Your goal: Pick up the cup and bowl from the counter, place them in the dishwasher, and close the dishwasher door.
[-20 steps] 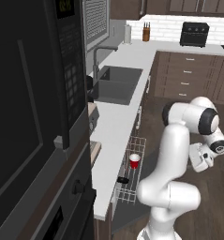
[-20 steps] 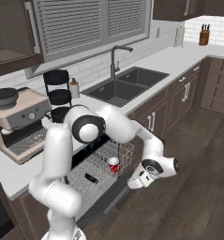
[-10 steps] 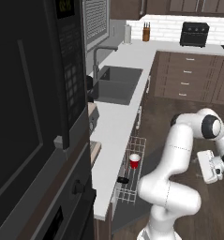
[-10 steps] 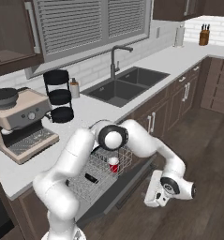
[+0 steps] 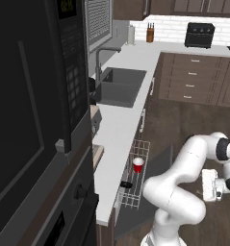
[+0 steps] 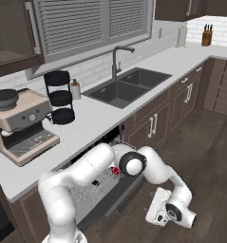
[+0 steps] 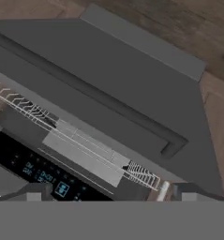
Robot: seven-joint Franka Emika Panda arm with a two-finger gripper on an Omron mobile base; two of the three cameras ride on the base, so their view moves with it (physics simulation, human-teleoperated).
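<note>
The dishwasher door (image 5: 152, 190) hangs dropped open below the counter (image 5: 117, 129), and the white wire rack (image 5: 134, 180) is pulled out over it. In the rack stands the red cup (image 5: 138, 165), with the low black bowl (image 5: 126, 184) beside it. In the right base view my own arm covers most of the rack (image 6: 93, 186); only a red sliver of the cup (image 6: 115, 170) shows. My gripper (image 5: 206, 186) hangs low over the floor just beyond the door's free edge. The hand view faces the door panel (image 7: 108, 61) and its bar handle (image 7: 132, 123). The gripper (image 7: 113, 190) is open and holds nothing.
A dark sink basin (image 6: 127, 85) is set into the counter (image 6: 86, 124). An espresso machine (image 6: 20, 126) and a black tiered stand (image 6: 60, 97) stand further along. The black wall oven (image 5: 30, 120) rises at the left. Wooden floor (image 5: 193, 120) lies open toward the brown drawers (image 5: 196, 81).
The arm has swung outward and down. The hand has dropped from beside the rack to low over the floor past the door's edge. Cup, bowl and door have not moved.
</note>
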